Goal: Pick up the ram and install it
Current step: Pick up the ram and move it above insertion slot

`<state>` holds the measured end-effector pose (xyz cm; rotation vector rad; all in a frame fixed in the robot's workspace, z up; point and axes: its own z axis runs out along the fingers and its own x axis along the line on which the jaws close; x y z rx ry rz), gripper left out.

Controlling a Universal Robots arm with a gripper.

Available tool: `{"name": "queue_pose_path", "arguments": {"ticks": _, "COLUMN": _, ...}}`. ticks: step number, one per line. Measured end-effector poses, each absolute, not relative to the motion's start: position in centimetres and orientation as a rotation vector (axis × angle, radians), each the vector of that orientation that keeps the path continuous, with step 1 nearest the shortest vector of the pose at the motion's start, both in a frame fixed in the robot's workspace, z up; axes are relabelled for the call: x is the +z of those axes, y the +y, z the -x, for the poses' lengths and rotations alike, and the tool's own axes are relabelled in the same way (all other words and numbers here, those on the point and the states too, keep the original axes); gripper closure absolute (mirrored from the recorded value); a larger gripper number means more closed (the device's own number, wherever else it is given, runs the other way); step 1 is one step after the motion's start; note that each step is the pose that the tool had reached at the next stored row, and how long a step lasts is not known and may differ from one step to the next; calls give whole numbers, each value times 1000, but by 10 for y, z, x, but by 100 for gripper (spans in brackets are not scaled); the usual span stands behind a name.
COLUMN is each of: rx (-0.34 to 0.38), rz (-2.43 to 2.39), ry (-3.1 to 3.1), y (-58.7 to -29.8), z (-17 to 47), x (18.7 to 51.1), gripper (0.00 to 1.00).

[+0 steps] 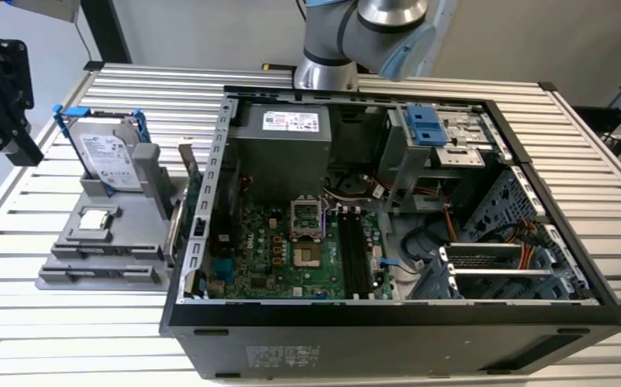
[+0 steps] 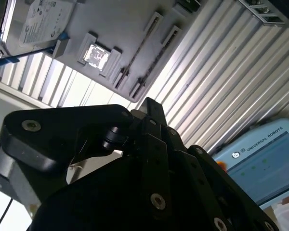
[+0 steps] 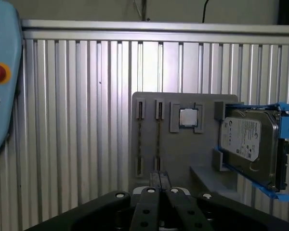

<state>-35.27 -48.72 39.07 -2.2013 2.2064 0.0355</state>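
Note:
A thin dark strip stands edge-on in a long slot of the grey holder; it looks like the ram, also seen in the second wrist view as the ram. Its board face is hidden. My gripper hangs well back from the holder, off the side with the slots. Its black fingers are pressed together with nothing between them. In the exterior view the gripper is a black mass at the left edge, apart from the holder.
On the holder, a silver hard drive in a blue frame stands upright and a small square processor chip lies flat. An open computer case with its green motherboard lies at the exterior view's right. A pendant rests on the slatted table.

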Motion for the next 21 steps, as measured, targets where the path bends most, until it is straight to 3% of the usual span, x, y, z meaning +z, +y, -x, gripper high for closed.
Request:
{"name": "queue_pose_path", "arguments": {"ticks": 16, "rx": 37, "rz": 2203, "ry": 2203, "y": -487, "z": 353, "x": 391, "gripper": 100}}
{"name": "queue_pose_path", "arguments": {"ticks": 17, "rx": 37, "rz": 2203, "ry": 2203, "y": -487, "z": 353, "x": 391, "gripper": 0}}
{"name": "queue_pose_path", "arguments": {"ticks": 21, "rx": 37, "rz": 2203, "ry": 2203, "y": -487, "z": 353, "x": 391, "gripper": 0}}
